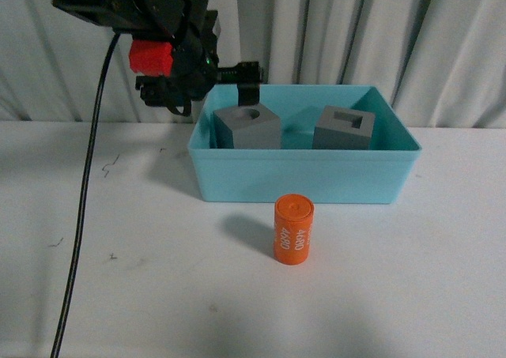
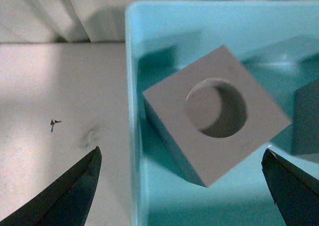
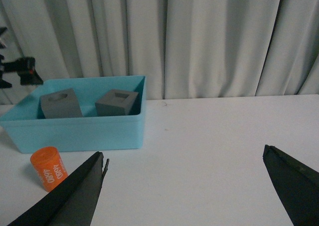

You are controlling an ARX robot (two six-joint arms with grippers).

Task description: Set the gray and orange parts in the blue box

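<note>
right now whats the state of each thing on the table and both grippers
gray block with round hole: inside blue box, hole facing up
gray block with rectangular slot: inside blue box, slot facing up
orange 4680 cylinder: upright on table, outside box
blue box: holds both gray blocks
left gripper: open, empty, over round-hole block
right gripper: open, empty

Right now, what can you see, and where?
Light blue plastic bin: one, turquoise, on table.
Gray block with round hole: one, gray, in bin, left.
Gray block with rectangular slot: one, gray, in bin, right.
Orange cylinder: one, orange, upright before bin.
White table: one, white, under everything.
Pale curtain: one, whitish, behind.
Black cable: one, black, hanging left.
Left gripper: one, black, open above round-hole block.
Right gripper: one, black, open, right of bin.
</note>
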